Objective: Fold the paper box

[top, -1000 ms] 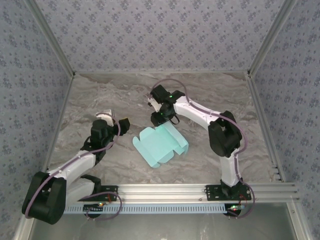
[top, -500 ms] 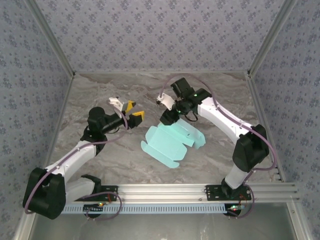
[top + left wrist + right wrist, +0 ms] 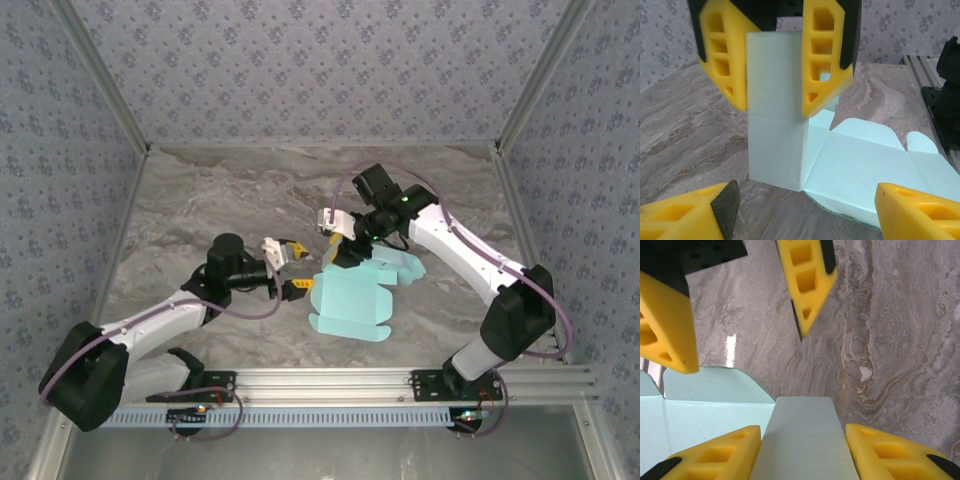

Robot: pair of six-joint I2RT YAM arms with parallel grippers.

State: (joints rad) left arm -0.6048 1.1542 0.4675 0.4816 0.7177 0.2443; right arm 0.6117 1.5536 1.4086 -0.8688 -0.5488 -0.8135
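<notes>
Barely started: my right gripper (image 3: 802,429) holds one flap of the box (image 3: 350,305) upright; left gripper (image 3: 291,268), at nine o'clock, gapes wide; rest flat.

A grey marbled tabletop (image 3: 200,190) lies under the left gripper (image 3: 293,268) and right gripper (image 3: 347,255), floral-patterned walls (image 3: 320,70) beyond, aluminium rail (image 3: 340,378) behind.

Table (image 3: 200,200): grey-brown marbled surface with an aluminium rail (image 3: 330,378) along its near edge. The pale cyan paper box (image 3: 350,300) lies unfolded on it near the middle, slightly right, one panel (image 3: 775,150) standing upright at the far side.
</notes>
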